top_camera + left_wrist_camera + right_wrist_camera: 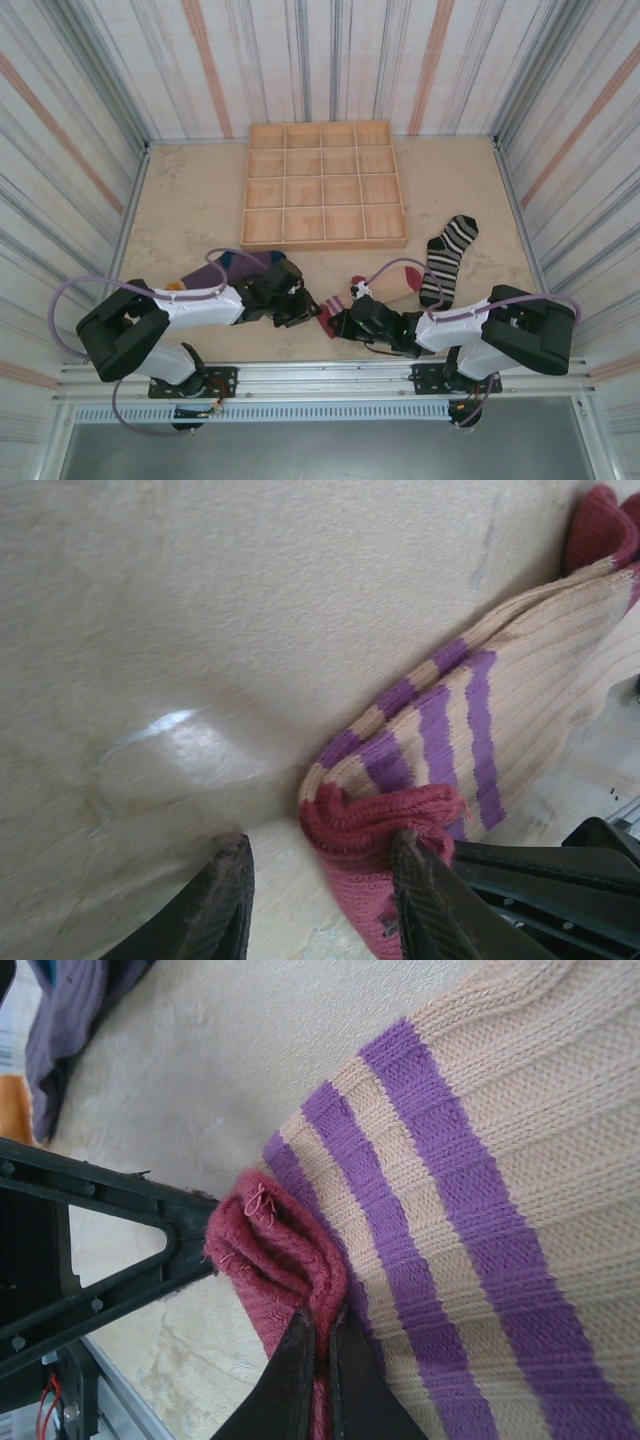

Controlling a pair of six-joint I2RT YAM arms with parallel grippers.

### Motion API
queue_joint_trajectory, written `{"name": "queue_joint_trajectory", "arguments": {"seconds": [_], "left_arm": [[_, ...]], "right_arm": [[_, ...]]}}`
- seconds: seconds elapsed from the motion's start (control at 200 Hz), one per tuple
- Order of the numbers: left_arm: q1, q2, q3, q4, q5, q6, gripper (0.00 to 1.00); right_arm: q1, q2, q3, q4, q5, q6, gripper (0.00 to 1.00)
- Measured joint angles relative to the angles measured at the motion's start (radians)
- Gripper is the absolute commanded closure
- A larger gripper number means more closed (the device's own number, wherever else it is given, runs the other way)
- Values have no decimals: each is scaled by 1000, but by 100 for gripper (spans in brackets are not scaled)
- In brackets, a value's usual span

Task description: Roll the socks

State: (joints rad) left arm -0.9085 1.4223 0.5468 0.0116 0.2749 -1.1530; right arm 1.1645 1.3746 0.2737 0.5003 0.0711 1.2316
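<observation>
Left end effector (303,303) in the top external view sits low over the near middle of the tabletop (190,200), pointing right toward the right end effector (340,320), which points left. The two nearly meet at the dark-red cuff of the peach sock (398,277), which runs from there to the far right. The purple sock (210,272) lies just left of and beyond the left arm, its teal toe on the far side. The black-and-white striped sock (447,258) lies to the right, beside the peach one. A wooden compartment tray (325,185) rests at the far side

From the left wrist, the left end effector (320,855) has its fingers (215,905) apart. One finger touches the bunched dark-red cuff of the peach sock (520,700); the other stands over bare tabletop (200,630). Purple stripes cross the sock next to the cuff

From the right wrist, the right end effector (322,1328) has its fingers pressed together, clamped on a fold of the peach sock (520,1160) at its dark-red cuff. A black finger (110,1250) of the left end effector touches the cuff from the left. The purple sock (70,1020) lies at the far left on the tabletop (200,1090)
</observation>
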Motion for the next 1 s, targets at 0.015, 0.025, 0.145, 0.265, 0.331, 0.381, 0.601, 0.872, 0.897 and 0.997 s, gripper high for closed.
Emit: {"name": "queue_joint_trajectory", "arguments": {"seconds": [0.015,0.025,0.145,0.265,0.331,0.381,0.601,0.872,0.897,0.997], "left_arm": [[-2,2,0,2,0,-1,61],[-2,4,1,5,0,-1,61],[-8,20,1,37,1,-8,62],[-11,29,1,55,-2,-21,63],[-14,35,1,68,-7,-26,66],[-16,42,1,77,-8,-31,68],[-16,64,3,95,-22,-53,86],[79,46,20,7,-3,-2,100],[97,35,20,-13,-5,6,100],[177,-25,11,-94,-8,35,100]], "right_arm": [[0,0,0,1,0,0,100],[0,0,-1,1,0,0,100],[-2,6,-2,12,0,0,100],[-3,13,-4,25,0,0,100],[-6,14,-8,34,0,0,100],[-8,14,-11,41,0,1,100],[-20,21,-18,63,-8,7,100],[-55,58,75,-8,-52,-151,73],[-56,61,89,-18,-54,-168,71],[-57,62,162,-105,-70,-256,55]]}}
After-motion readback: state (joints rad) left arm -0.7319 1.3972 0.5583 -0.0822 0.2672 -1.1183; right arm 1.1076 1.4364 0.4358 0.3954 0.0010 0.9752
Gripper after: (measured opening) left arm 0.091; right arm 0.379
